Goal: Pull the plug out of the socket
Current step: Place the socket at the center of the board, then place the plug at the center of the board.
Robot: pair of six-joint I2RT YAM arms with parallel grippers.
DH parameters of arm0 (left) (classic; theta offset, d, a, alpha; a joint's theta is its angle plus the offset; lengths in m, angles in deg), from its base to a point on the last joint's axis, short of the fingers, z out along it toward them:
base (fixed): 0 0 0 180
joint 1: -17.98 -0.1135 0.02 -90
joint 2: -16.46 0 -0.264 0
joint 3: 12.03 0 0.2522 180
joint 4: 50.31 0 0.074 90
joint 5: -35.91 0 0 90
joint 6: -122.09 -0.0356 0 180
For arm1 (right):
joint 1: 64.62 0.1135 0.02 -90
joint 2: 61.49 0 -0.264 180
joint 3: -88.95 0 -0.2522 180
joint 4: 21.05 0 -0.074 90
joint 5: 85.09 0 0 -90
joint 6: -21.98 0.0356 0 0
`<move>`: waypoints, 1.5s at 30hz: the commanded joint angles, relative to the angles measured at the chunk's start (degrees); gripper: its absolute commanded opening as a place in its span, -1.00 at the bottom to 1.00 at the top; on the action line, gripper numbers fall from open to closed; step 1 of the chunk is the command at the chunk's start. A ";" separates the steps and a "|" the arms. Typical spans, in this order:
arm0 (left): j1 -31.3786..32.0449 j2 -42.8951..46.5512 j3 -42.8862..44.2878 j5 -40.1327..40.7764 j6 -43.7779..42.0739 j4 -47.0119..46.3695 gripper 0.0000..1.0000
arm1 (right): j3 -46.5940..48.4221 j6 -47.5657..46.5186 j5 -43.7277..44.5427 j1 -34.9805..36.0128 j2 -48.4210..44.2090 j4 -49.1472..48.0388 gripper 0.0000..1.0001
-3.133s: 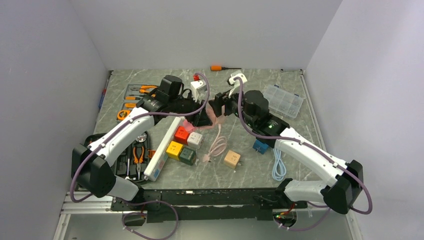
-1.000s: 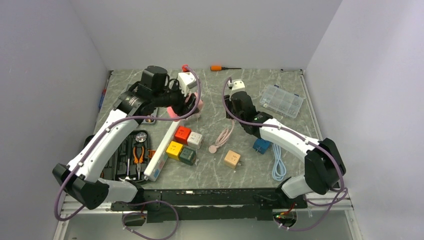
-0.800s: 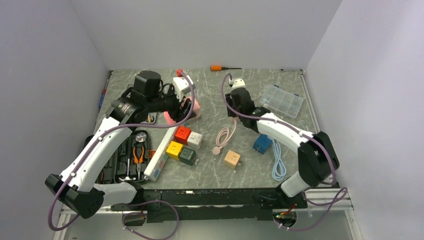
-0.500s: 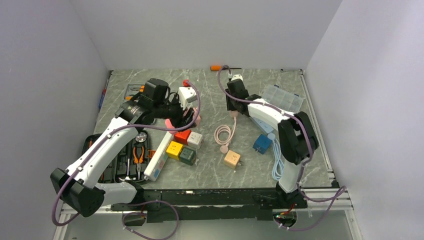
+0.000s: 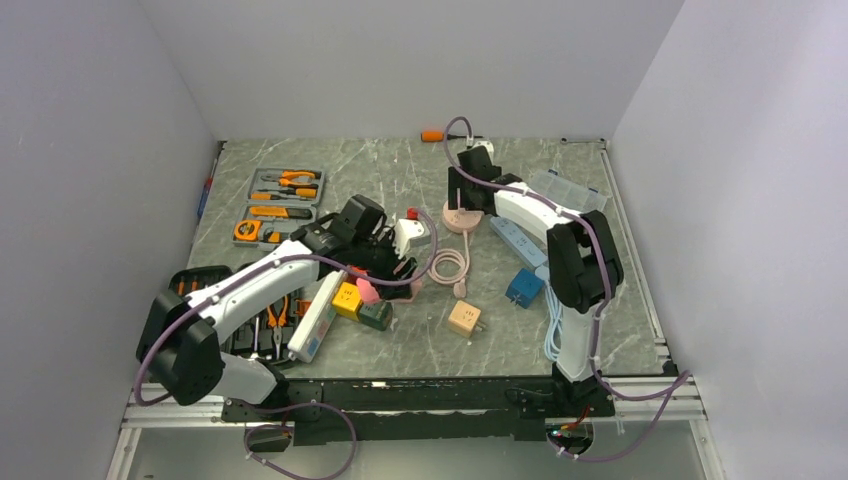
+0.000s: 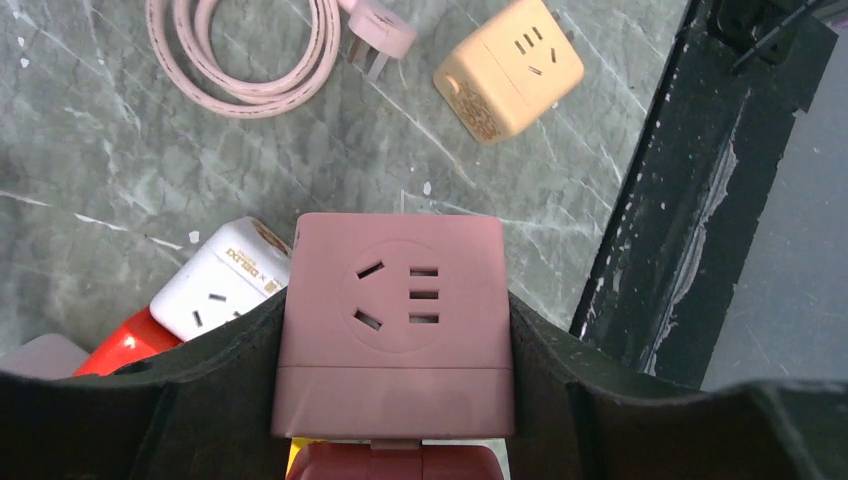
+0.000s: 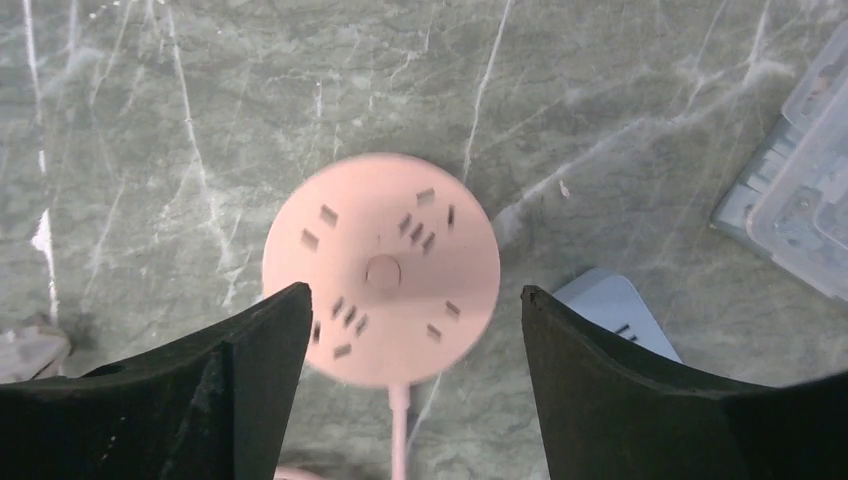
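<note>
The socket, a long white power strip (image 5: 314, 316), lies slanted at the front left and is out of the left wrist view. My left gripper (image 5: 372, 284) is shut on a pink cube plug (image 5: 365, 291), held off the strip's far end, over the coloured cubes. In the left wrist view the pink cube (image 6: 393, 300) fills the gap between the fingers (image 6: 230, 370), with a red piece (image 6: 395, 462) just below it. My right gripper (image 5: 463, 206) is open over the round pink disc (image 7: 381, 268), one finger on each side.
Yellow (image 5: 347, 298), dark green (image 5: 376, 314), tan (image 5: 463, 317) and blue (image 5: 522, 288) cubes lie mid-table. A pink cable coil (image 5: 452, 265), a light-blue strip (image 5: 520, 240) and a clear box (image 5: 572, 195) lie to the right. Tool trays (image 5: 278, 200) are on the left. The black front rail (image 6: 690, 220) is close.
My left gripper has carried the pink cube from the far left forward and down to the coloured cubes. My right gripper has swung to the far middle, over the pink disc.
</note>
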 commanded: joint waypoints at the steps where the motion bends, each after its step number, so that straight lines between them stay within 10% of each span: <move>1: 0.26 -2.58 0.05 -1.82 5.29 -9.61 -1.00 | -2.94 3.66 0.57 0.66 -9.98 -0.37 0.61; 16: 4.52 -14.16 -2.08 6.06 19.08 -19.28 -1.00 | -36.21 15.19 4.75 15.61 -48.37 0.42 0.44; 28: -2.20 -20.35 7.27 10.15 30.17 -11.92 0.98 | -44.36 23.49 8.43 25.84 -57.89 4.65 0.39; 45: -24.09 -4.90 15.19 1.94 8.86 5.14 0.99 | -42.93 27.40 8.67 45.12 -42.26 -5.79 0.16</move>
